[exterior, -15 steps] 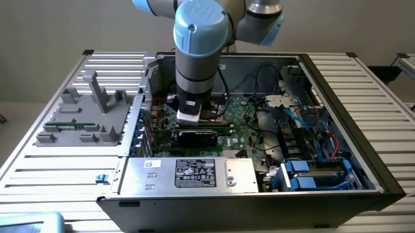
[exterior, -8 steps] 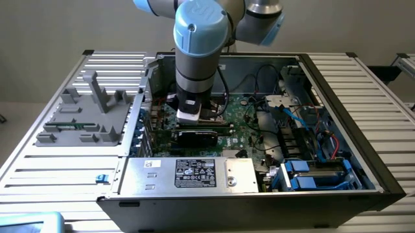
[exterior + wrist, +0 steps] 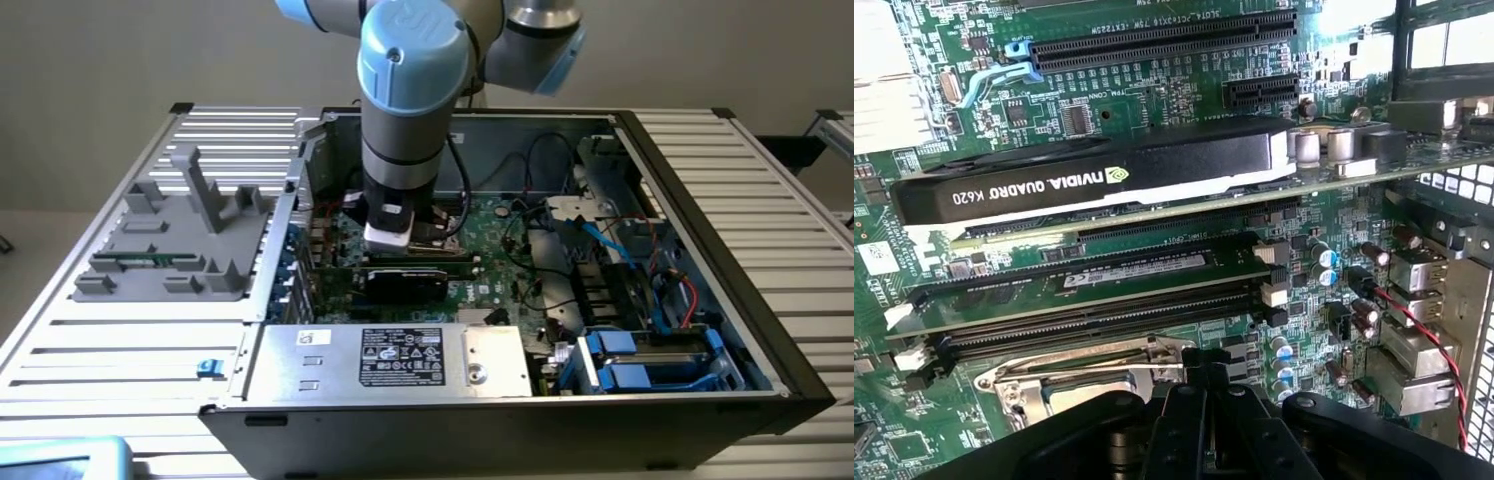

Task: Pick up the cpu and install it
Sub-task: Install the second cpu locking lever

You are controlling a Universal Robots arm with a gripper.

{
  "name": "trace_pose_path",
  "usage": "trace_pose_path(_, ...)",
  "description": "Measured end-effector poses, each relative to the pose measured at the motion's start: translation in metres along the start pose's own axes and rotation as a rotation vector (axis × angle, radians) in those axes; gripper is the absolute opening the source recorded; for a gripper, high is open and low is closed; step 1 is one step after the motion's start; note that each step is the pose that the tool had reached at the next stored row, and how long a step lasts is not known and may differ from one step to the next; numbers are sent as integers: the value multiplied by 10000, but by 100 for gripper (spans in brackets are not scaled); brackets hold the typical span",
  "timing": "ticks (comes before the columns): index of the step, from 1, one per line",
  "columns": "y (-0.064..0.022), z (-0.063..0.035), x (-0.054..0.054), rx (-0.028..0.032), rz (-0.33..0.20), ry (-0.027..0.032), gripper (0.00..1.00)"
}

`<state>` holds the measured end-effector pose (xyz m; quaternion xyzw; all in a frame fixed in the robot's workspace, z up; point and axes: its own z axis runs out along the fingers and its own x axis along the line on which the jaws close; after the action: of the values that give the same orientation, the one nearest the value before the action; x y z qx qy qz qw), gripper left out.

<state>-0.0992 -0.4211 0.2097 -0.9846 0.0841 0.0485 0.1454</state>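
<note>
Wrist view: we see the gripper (image 3: 1199,385) low over the motherboard (image 3: 1154,100), fingers pressed together right at the metal-framed socket (image 3: 1069,385), which is partly cut off by the gripper body. The cpu is hidden; it's not pinched betw. the tips, but we can't tell if it's seated. Behind sit a memory stick (image 3: 1094,280) and the graphics card (image 3: 1084,180). Exterior view: the arm (image 3: 407,110) blocks the socket area inside the pc case (image 3: 721,300).

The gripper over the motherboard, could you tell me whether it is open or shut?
Shut. In the wrist view the gripper has its black fingers pressed together with no gap, right beside the metal-framed socket.
</note>
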Motion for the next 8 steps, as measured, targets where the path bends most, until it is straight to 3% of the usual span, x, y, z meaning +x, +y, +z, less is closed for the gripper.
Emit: trace_pose_path(8, 9, 52, 5, -1, 0, 0, 11)
